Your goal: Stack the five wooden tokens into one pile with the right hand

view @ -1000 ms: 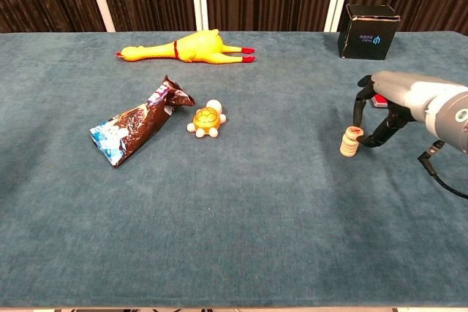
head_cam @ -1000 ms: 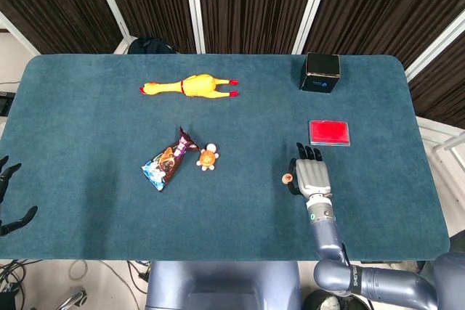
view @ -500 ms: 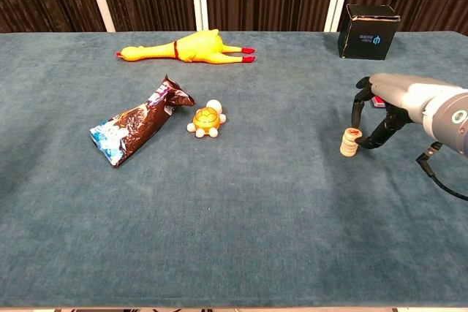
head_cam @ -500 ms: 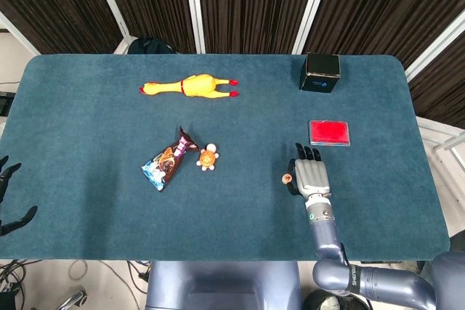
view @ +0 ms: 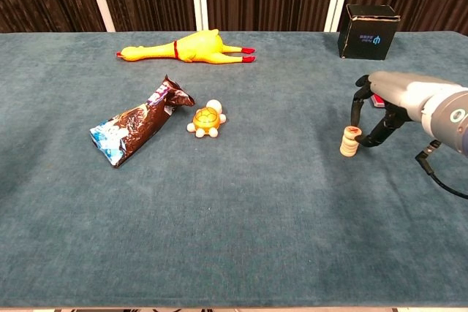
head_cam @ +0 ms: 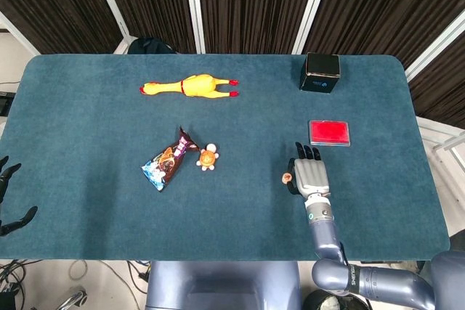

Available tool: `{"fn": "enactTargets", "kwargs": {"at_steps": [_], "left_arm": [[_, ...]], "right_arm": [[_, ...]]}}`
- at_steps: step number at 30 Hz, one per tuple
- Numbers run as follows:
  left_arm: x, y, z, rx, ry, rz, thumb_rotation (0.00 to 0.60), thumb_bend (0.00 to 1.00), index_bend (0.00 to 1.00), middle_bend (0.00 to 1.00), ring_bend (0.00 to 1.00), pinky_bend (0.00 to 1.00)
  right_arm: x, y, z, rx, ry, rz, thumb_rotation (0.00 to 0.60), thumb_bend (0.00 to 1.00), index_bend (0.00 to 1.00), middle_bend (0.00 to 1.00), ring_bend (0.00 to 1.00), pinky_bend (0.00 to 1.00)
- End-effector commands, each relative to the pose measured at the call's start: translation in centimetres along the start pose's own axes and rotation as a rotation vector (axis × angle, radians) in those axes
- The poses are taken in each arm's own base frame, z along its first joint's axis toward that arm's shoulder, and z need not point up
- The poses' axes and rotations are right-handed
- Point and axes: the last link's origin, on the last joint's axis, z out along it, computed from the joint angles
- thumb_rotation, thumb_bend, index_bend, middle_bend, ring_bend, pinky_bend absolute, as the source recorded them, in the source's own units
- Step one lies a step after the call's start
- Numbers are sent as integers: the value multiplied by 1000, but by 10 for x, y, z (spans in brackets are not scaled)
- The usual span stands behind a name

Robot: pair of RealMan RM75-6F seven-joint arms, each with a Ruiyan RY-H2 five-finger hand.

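Observation:
The wooden tokens stand as one short pile (head_cam: 287, 177) on the blue table, right of centre, with a red mark on the top token (view: 352, 133). My right hand (head_cam: 310, 173) sits just right of the pile, palm down. In the chest view the right hand (view: 382, 101) arches over the table with its fingers (view: 356, 111) pointing down beside the pile's top. It holds nothing that I can see. My left hand (head_cam: 10, 200) hangs off the table's near left edge, fingers apart and empty.
A flat red pad (head_cam: 330, 133) lies just beyond the right hand, and a black box (head_cam: 320, 72) stands further back. A yellow rubber chicken (head_cam: 190, 86), a snack bag (head_cam: 166, 163) and a small toy turtle (head_cam: 208, 157) lie to the left.
The right hand has shifted only very slightly beside the pile. The pile and everything else stay where they were.

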Motion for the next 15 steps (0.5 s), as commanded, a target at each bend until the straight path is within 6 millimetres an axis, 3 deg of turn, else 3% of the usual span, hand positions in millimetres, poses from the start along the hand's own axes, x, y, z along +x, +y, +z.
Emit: {"fn": "enactTargets", "kwargs": {"at_steps": [1, 15], "left_arm": [[0, 0, 0, 0, -1, 0, 600, 206, 152, 0, 0, 6], [0, 0, 0, 1, -2, 2, 600, 206, 152, 0, 0, 6]], "right_arm": [[0, 0, 0, 1, 0, 1, 600, 432, 488, 6, 0, 0], [1, 0, 0, -1, 7, -12, 600, 432, 436, 6, 0, 0]]}}
